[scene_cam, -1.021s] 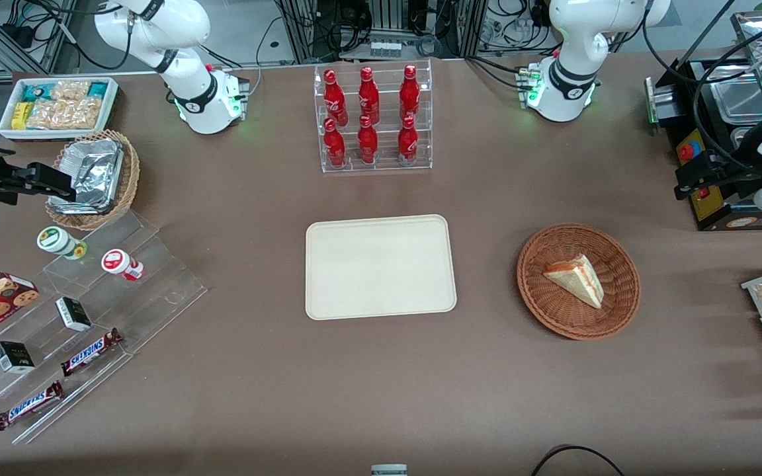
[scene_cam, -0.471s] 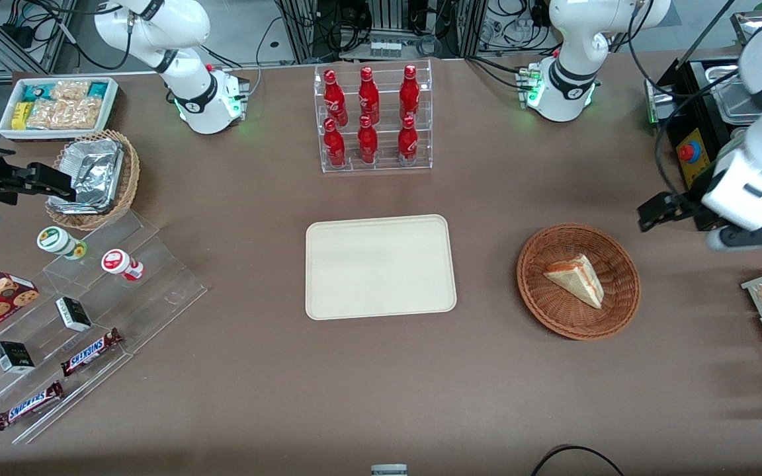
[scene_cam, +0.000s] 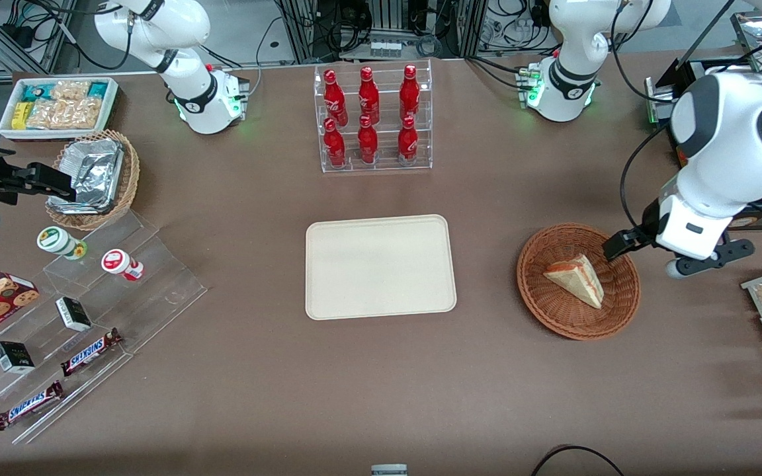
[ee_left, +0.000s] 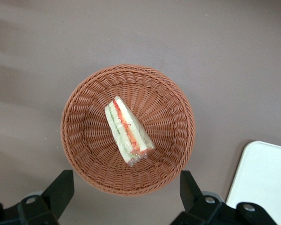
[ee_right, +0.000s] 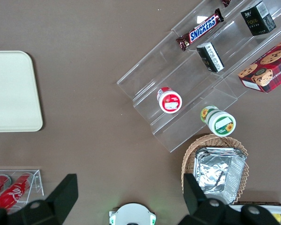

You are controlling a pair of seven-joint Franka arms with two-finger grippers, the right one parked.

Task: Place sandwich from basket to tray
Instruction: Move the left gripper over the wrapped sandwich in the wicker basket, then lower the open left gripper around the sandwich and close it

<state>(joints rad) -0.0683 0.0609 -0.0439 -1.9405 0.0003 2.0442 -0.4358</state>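
White-shelled, the working arm hangs its end effector (ee_left: 126,187), fingers spread wide and holding nothing, above the basket (scene_cam: 578,281) where the sandwich (scene_cam: 576,279) lies, the bare tray (scene_cam: 380,266) well apart mid-counter, while only the wrist view shows the red-and-green filling.

The sandwich (scene_cam: 575,279) is held in the basket (scene_cam: 578,281), at 3 o'clock from the tray (scene_cam: 380,266) on the surface (scene_cam: 381,370); the end effector (scene_cam: 618,247), fingers spread, hangs above the basket's rim.
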